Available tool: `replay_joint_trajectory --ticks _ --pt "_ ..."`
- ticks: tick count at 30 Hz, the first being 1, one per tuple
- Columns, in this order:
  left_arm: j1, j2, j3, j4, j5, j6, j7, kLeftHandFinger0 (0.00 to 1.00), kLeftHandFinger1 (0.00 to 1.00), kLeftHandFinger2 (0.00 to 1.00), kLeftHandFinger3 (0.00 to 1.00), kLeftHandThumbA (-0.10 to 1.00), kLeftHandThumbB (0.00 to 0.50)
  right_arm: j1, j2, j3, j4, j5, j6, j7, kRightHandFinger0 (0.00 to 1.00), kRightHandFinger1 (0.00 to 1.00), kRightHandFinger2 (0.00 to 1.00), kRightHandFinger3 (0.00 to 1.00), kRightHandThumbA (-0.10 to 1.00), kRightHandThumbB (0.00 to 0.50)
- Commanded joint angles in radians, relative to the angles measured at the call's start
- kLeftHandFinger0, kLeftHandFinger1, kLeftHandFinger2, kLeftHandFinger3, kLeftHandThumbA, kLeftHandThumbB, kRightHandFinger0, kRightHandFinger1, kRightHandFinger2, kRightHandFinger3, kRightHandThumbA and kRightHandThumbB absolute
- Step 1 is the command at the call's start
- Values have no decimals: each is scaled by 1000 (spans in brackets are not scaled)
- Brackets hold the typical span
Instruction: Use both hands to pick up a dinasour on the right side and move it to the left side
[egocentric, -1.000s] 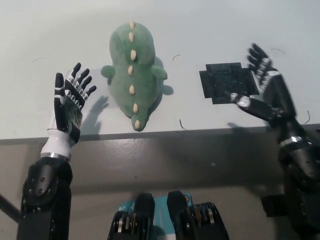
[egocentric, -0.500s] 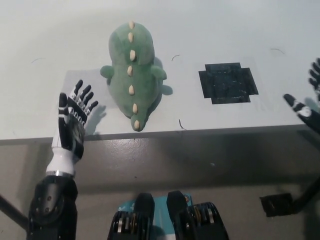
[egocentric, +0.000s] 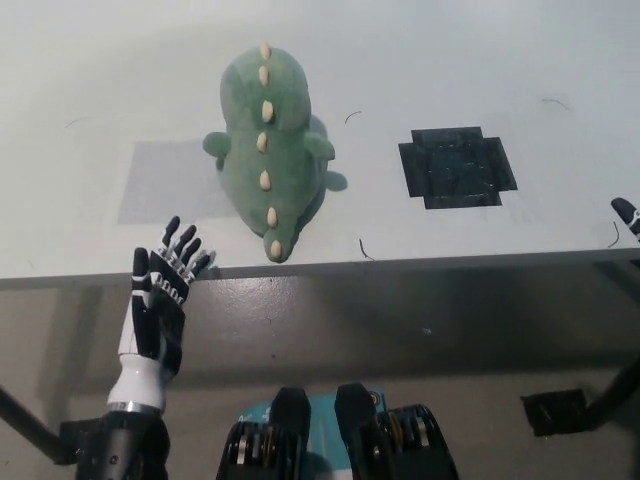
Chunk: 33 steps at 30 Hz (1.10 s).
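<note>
Hovering at the near edge of the bench (egocentric: 80, 100), the black left hand (egocentric: 160, 300) is released, fingers spread and holding nothing. Up and to its right, well apart, the green dinosaur (egocentric: 268, 150) lies flat on the bench, spines up, beside a pale grey patch (egocentric: 165, 180), probably the left-side goal. Further right sits a black square mat (egocentric: 457, 166). Only a fingertip of the right hand (egocentric: 627, 213) shows at the edge; I cannot tell its state.
</note>
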Motion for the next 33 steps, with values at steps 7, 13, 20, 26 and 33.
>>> replay_joint_trajectory --ticks 7,13,20,26,33 --pt "15 0 -1 -15 37 -71 17 1000 1000 1000 1000 1000 183 -13 -52 -42 11 45 -6 1 1000 1000 1000 1000 1000 206" --pt "-4 23 31 -24 29 -62 29 1000 1000 1000 1000 1000 154 12 -51 -13 26 0 -29 6 1000 1000 1000 1000 1000 223" --pt "-43 63 78 -21 1 -46 29 1000 1000 1000 1000 1000 148 -26 -92 62 90 -12 -49 73 1000 1000 1000 1000 1000 214" --pt "-92 58 77 -16 -12 -26 25 1000 1000 1000 1000 1000 161 65 -145 43 -10 109 50 156 1000 1000 1000 1000 1000 210" --pt "-126 46 83 -18 -10 -21 43 1000 1000 1000 1000 1000 124 93 -127 43 -54 131 48 143 1000 1000 1000 1000 1000 222"
